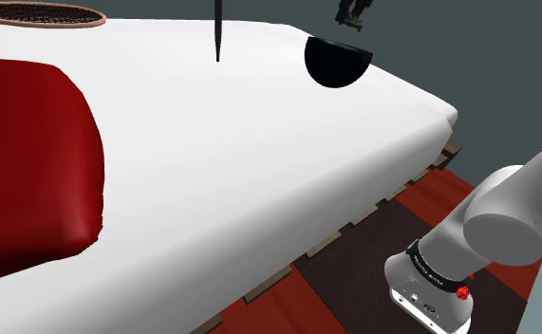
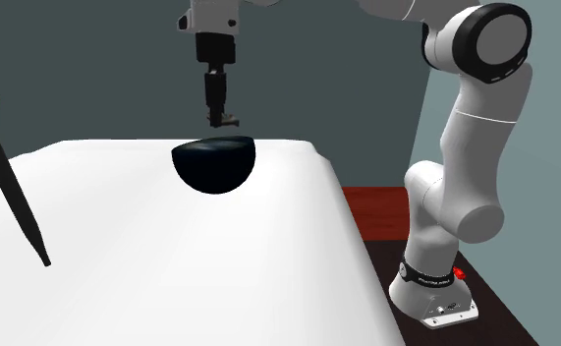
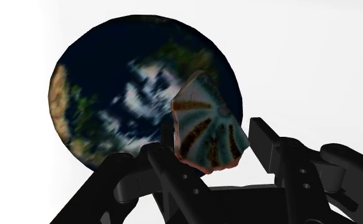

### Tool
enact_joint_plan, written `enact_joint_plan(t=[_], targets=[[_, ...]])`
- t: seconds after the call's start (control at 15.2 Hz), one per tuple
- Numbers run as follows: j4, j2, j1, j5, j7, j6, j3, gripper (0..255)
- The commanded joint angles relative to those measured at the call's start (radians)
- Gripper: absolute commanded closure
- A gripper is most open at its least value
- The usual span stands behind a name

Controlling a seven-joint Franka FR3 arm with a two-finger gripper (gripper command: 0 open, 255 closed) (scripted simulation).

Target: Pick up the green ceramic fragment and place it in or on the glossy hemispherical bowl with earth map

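Fragment held over the bowl, ready for release.

The end effector (image 2: 220,118) hangs just above the bowl (image 2: 214,165), clenched on the fragment (image 3: 206,124), a brown-striped shard with a reddish broken edge. It is pinched by its sides so that it faces the bowl's map-painted hollow. The bowl sits rim-up on the white bed (image 2: 170,265). The transfer looks nearly complete. Lowering a little before letting go should keep the shard from bouncing out.

The fragment (image 3: 206,130) between the fingers (image 3: 270,145), above the bowl (image 3: 119,89) on the bed (image 1: 259,180), pillow (image 1: 31,161) at the shoulder view's left
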Motion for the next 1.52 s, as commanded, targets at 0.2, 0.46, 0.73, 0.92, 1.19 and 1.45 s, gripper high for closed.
enact_joint_plan(t=[0.2,0.46,0.73,0.92,1.19,1.45], targets=[[-0.084,-0.017,0.0,-0.003,-0.003,0.067,0.002,255],[-0.084,-0.017,0.0,-0.003,-0.003,0.067,0.002,255],[-0.084,-0.017,0.0,-0.003,-0.003,0.067,0.002,255],[-0.084,-0.017,0.0,-0.003,-0.003,0.067,0.002,0],[-0.04,-0.009,-0.001,-0.002,-0.004,0.032,-0.001,0],[0.094,0.024,-0.005,0.005,-0.007,-0.071,-0.008,0]])
